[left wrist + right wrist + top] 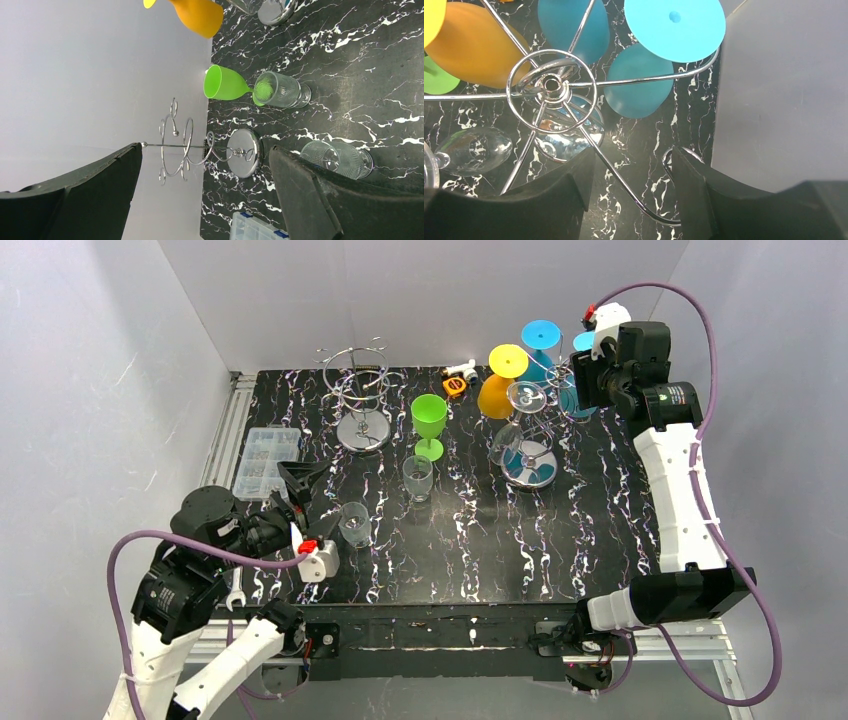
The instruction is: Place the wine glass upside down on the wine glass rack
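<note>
A green wine glass (429, 423) stands upright mid-table; it also shows in the left wrist view (226, 83). An empty chrome rack (361, 400) stands at the back left. A second rack (530, 462) at the back right holds an orange glass (497, 392), blue glasses (541, 344) and a clear wine glass (510, 430), all hanging upside down. My left gripper (305, 472) is open and empty, raised at the near left, facing the empty rack (200, 147). My right gripper (587, 380) is open above the second rack's right side; one bare rack arm (624, 182) runs between its fingers.
Two clear tumblers (417, 478) (354, 523) stand in front of the green glass. A clear parts box (266, 460) lies at the left edge. Small orange and white items (458, 378) lie at the back. White walls enclose the table.
</note>
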